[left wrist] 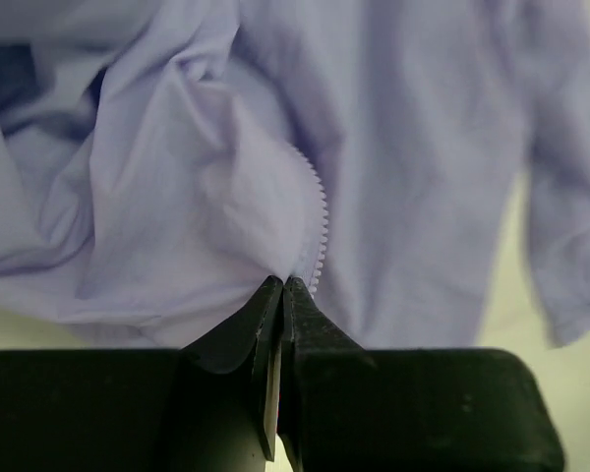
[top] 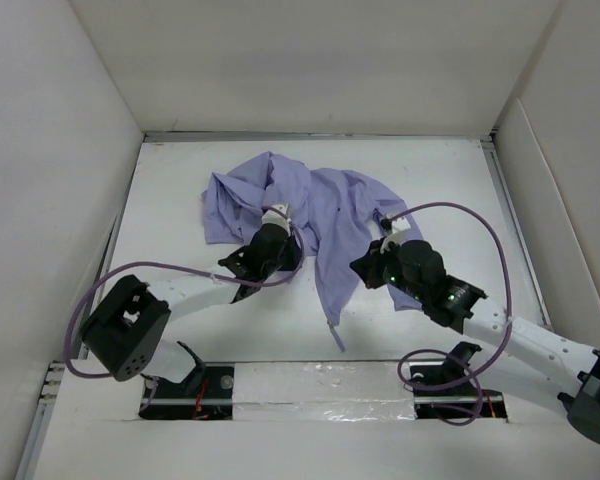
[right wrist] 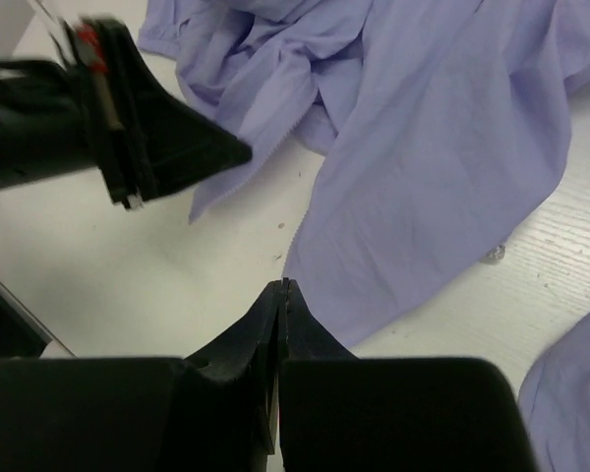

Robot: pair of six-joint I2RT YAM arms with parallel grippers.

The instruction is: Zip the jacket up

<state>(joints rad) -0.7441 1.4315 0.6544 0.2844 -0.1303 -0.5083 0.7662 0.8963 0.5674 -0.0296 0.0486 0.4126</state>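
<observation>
**Get both zip edges in hand before anything slides**

The jacket (top: 330,215) lies crumpled toward the far middle of the table (top: 180,190), with one front panel trailing toward the arms. It is unzipped, and the two front edges lie apart.

The left gripper (left wrist: 283,287) has its fingers pressed tight together at the row of zip teeth (left wrist: 320,211). Folds of cloth run in toward the tips, so it looks to be nipping that edge, though the pinch itself is hidden. The right gripper (right wrist: 280,287) is also fully closed and holds nothing. It sits over bare table just beside the trailing panel's front edge.

As I read it, the step in hand is sorting out the front opening. To do it well:

- Keep the left pinch low and close to the teeth, since a grip on loose cloth will only bunch it.
- Open the right fingers before reaching in, then take the opposite edge near its bottom end.
- Draw the two edges flat and parallel — thin fabric like this folds under itself easily.

I can't make out the slider with any certainty, so find it first.
</observation>
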